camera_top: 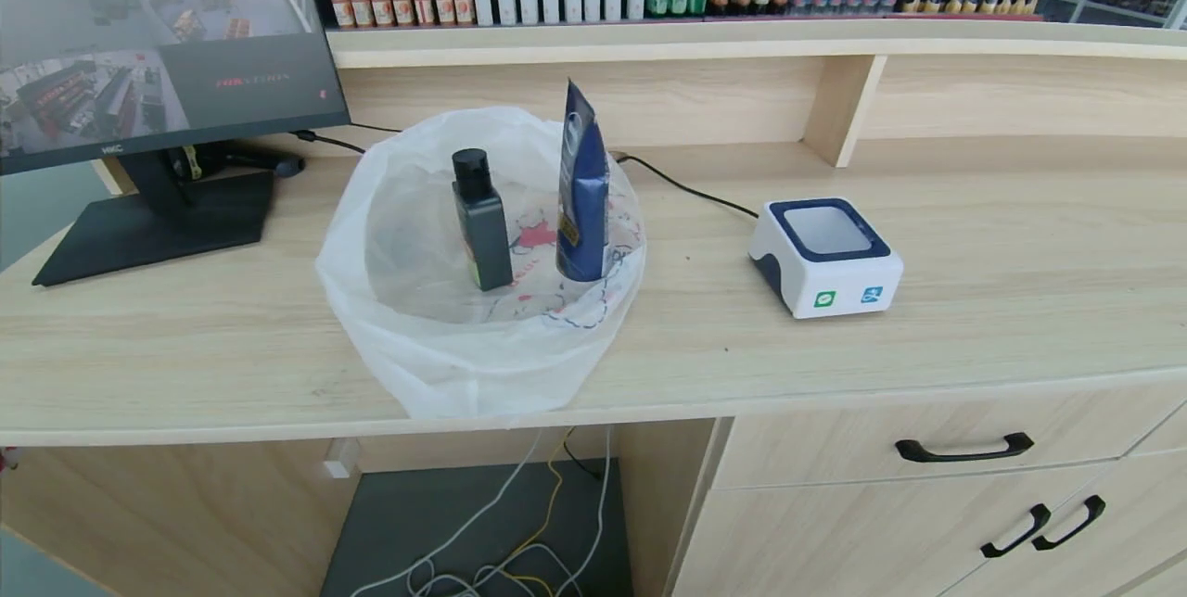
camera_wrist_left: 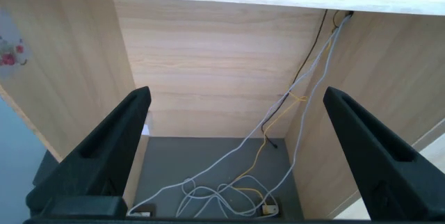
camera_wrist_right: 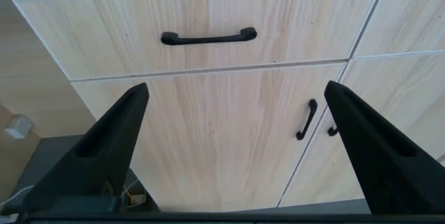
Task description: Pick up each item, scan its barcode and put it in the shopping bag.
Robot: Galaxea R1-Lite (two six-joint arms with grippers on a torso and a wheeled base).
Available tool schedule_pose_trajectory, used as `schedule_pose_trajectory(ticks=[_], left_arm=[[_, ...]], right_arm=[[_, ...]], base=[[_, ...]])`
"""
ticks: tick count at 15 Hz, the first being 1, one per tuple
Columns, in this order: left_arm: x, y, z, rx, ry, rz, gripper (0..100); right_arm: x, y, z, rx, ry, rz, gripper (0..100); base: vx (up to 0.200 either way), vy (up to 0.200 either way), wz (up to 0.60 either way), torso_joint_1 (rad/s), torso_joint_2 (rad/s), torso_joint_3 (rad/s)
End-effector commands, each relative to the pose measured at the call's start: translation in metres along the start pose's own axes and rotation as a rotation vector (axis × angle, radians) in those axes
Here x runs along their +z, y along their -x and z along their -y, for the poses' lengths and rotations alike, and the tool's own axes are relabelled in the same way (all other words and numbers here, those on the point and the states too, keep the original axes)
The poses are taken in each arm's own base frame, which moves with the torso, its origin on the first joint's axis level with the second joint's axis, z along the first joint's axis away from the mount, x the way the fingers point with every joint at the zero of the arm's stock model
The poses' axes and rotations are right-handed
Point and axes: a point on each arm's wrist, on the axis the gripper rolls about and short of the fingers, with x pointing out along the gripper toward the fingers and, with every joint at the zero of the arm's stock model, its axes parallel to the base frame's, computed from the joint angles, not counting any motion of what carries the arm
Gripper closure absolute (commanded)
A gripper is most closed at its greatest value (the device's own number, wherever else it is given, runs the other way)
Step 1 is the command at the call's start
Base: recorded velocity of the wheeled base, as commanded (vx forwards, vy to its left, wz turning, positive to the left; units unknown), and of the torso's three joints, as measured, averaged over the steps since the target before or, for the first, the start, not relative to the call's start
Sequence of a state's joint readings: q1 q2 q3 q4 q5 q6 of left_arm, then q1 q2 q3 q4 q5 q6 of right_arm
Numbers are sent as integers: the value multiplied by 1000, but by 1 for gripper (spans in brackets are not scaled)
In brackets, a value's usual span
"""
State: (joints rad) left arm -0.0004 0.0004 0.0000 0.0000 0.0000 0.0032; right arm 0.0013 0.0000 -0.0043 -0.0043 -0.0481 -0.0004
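Standing upright in the shopping bag [camera_top: 408,347], left of the scanner [camera_top: 823,254], bottle [camera_top: 482,226] and pouch [camera_top: 582,198] are judged packed. With likely nothing left to scan, left gripper [camera_wrist_left: 236,93] and right gripper [camera_wrist_right: 236,88] are held spread apart and empty.

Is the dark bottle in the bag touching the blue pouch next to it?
Apart. The head view shows the dark bottle and the blue pouch both upright in the shopping bag, with a strip of bag showing between them.
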Motion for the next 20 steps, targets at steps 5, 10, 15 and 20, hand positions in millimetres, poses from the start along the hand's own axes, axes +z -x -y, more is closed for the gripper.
schedule_pose_trajectory(ticks=[5, 10, 15, 20], left_arm=[[0, 0, 0, 0, 2, 0, 0], [0, 0, 0, 0, 2, 0, 0], [0, 0, 0, 0, 2, 0, 0], [0, 0, 0, 0, 2, 0, 0]], right_arm=[[0, 0, 0, 1, 3, -1, 0], [0, 0, 0, 1, 4, -1, 0], [0, 0, 0, 1, 3, -1, 0], [0, 0, 0, 1, 0, -1, 0]], base=[[0, -200, 0, 1, 1, 2], [0, -200, 0, 4, 3, 2], [0, -40, 0, 0, 0, 0], [0, 0, 0, 0, 0, 0]])
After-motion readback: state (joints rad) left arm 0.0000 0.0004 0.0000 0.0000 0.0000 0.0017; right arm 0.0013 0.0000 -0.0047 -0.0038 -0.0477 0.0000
